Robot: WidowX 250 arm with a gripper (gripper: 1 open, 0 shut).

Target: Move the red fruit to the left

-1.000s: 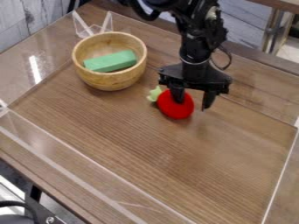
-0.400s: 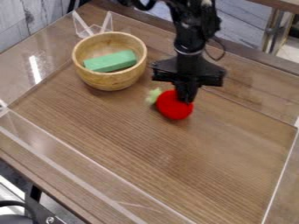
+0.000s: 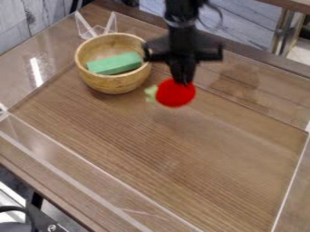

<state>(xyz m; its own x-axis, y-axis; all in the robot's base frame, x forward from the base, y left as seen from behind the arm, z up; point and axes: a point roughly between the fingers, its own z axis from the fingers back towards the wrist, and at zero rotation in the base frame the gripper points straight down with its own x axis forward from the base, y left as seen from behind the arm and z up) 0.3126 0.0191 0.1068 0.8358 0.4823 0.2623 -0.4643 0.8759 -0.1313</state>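
Red fruit (image 3: 179, 94): it is hanging in the claw's grip, seemingly just off the wooden tabletop, toward the back of the table and a little right of the bowl as the camera sees it. Its outline is showing slightly blurred.
Leafy tip (image 3: 151, 93): the pale green end is sticking out from the fruit's left side, pointing toward the bowl without touching it.
Claw (image 3: 179, 84): it is pointing steeply downward, with its black fingers clamping together on the upper part of the red fruit.
Arm (image 3: 182, 27): the dark arm is reaching down from the top edge of the picture, straight above the fruit.
Bowl (image 3: 116, 87): the round wooden bowl is sitting upright at the back left of the table, near the fruit but apart from it.
Green block (image 3: 112, 63): the flat rectangular piece is lying inside the bowl, tilting slightly against its inner wall.
Table (image 3: 182, 168): its brown wood-grain top is stretching out in front of the fruit.
Clear walls (image 3: 24, 136): see-through panels are standing along the table's edges.
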